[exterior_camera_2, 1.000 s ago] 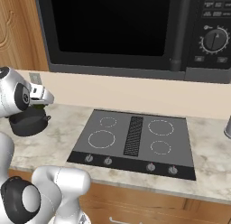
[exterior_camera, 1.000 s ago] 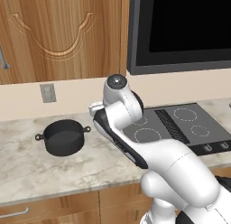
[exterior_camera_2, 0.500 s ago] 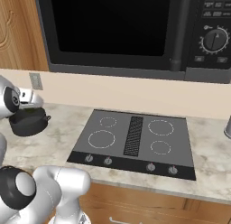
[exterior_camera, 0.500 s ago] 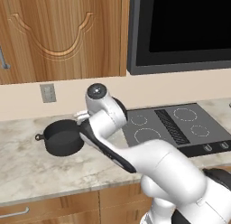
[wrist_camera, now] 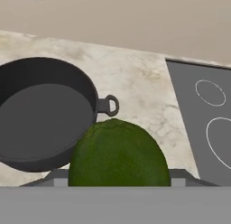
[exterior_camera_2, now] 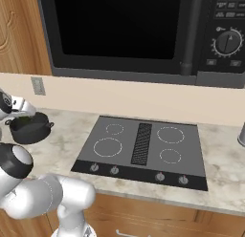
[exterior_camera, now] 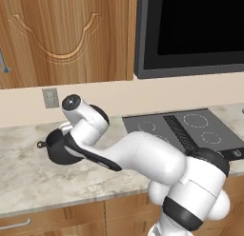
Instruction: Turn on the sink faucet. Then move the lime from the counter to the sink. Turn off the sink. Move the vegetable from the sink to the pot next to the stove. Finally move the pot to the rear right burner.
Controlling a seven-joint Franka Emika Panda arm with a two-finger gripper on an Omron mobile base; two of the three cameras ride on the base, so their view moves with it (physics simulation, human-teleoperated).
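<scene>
Change since a second ago: the arm has swung left from over the stove edge toward the pot; the pot and stove have not moved.
Gripper: the gripper [wrist_camera: 118,184] sits low in the hand view, its jaws spread about the lime [wrist_camera: 118,154] and holding it between them; the fingertips themselves are hidden by the fruit.
Lime: held in the air, just beside the near rim of the pot [wrist_camera: 43,111], not yet over its hollow.
Handling: a small, round, firm fruit, probably light and apt to roll or slip; the grip across its middle seems right, and letting go low inside the pot should stop it bouncing out.
Pot: empty, upright on the counter [wrist_camera: 135,87], one loop handle toward the stove [wrist_camera: 212,119]; later best taken by rim or handle.
Farther off: the rear right burner [exterior_camera_2: 171,134] lies well apart from the pot.
</scene>
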